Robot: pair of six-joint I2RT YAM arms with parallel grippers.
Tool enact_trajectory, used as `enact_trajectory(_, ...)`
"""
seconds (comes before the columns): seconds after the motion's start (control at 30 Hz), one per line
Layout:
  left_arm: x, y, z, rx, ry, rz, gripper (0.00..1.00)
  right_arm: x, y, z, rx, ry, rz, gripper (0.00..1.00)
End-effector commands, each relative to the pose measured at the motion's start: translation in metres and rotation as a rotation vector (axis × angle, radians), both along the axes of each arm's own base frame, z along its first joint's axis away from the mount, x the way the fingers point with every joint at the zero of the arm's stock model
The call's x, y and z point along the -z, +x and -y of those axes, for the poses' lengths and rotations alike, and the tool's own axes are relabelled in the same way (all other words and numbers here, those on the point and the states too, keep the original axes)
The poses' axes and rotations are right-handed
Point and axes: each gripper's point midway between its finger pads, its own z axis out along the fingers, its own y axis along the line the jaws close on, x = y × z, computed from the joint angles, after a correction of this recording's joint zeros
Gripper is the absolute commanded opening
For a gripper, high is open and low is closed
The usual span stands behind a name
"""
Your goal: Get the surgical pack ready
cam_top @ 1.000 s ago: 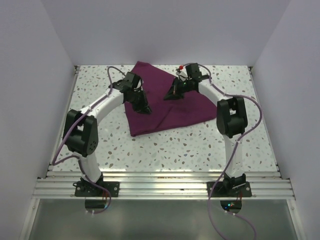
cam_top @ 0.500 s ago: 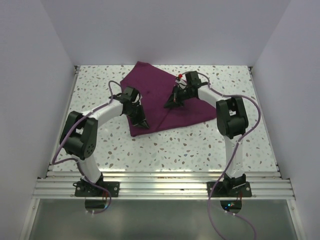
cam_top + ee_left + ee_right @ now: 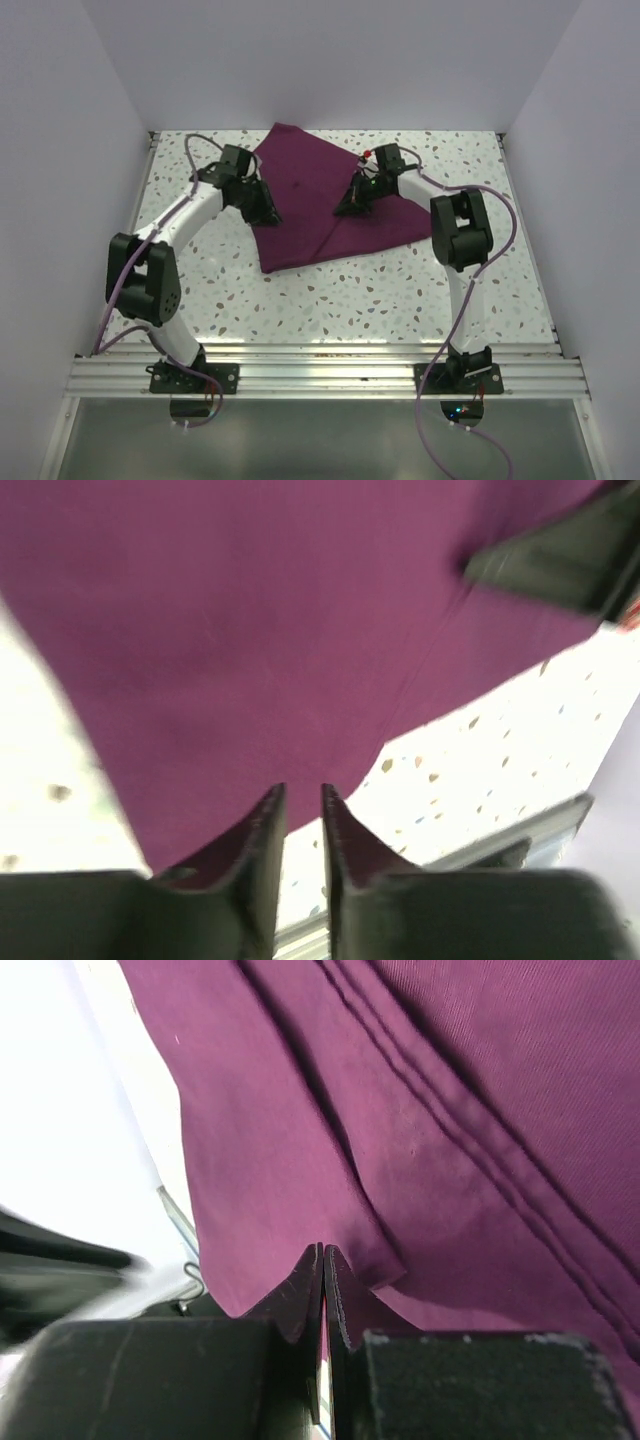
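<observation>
The surgical pack is a plum-purple cloth (image 3: 310, 180) lying flat on the speckled table (image 3: 400, 290), with fold creases across it (image 3: 450, 1110). My left gripper (image 3: 262, 205) hovers over the cloth's left edge. Its jaws (image 3: 303, 790) stand a narrow gap apart with nothing between them, and the table shows through the gap beside the cloth (image 3: 250, 630). My right gripper (image 3: 350, 205) sits on the middle of the cloth. Its fingers (image 3: 322, 1250) are shut, tips at a folded edge; I cannot tell whether any cloth is pinched.
White walls enclose the table on the left, back and right. An aluminium rail (image 3: 320, 365) runs along the near edge by the arm bases. The right gripper's dark, blurred body (image 3: 560, 560) shows at the top right of the left wrist view.
My left gripper dipped toward the cloth's near left corner, then swung back up and left to the cloth's left edge. The right gripper shifted slightly toward me. The cloth's outline is unchanged.
</observation>
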Motion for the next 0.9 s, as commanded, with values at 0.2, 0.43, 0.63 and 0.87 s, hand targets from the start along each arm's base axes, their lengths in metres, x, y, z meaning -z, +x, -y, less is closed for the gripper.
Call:
enact_trajectory(0.2,-0.09,0.083,-0.096,-0.233,0.04,0.316,0.39,-0.031,0.028,0.028,0.072,-0.067,0.082,0.0)
enact_trajectory(0.43,-0.044,0.127,-0.09,-0.17,-0.04,0.346,0.0,-0.049,0.029,0.033,0.08,-0.016,0.093,0.0)
enact_trajectory(0.63,0.019,0.151,-0.099,-0.167,-0.07,0.28,0.0,-0.067,0.016,0.04,0.079,-0.025,0.126,0.0)
enact_trajectory(0.87,0.076,0.171,-0.111,-0.178,-0.111,0.196,0.0,-0.061,0.015,0.072,0.154,-0.022,0.09,0.0)
